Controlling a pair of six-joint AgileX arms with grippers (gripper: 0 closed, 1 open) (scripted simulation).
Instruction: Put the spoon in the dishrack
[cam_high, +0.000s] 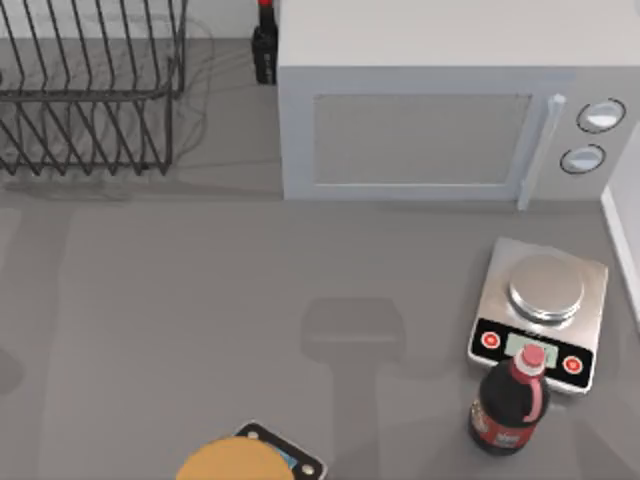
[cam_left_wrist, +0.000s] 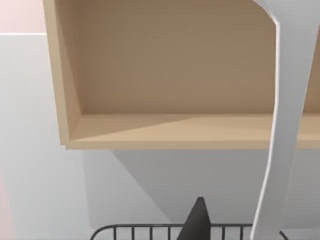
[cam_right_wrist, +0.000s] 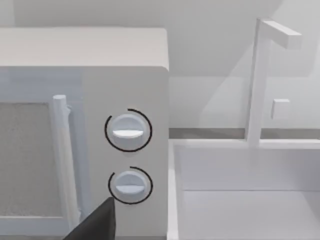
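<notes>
The black wire dishrack stands at the table's back left, beside the microwave. In the left wrist view its railed rim runs along below my left gripper. The white spoon rises as a long slim curved strip close to the camera, held up in the air above the rack's rim, next to one dark fingertip. A dark part of my right gripper faces the microwave's two knobs.
A grey microwave fills the back centre, with a dark bottle behind its left corner. A kitchen scale and a red-capped bottle stand front right. A round tan object lies at the front edge. A white sink with faucet is at the right. A wooden cabinet hangs on the wall.
</notes>
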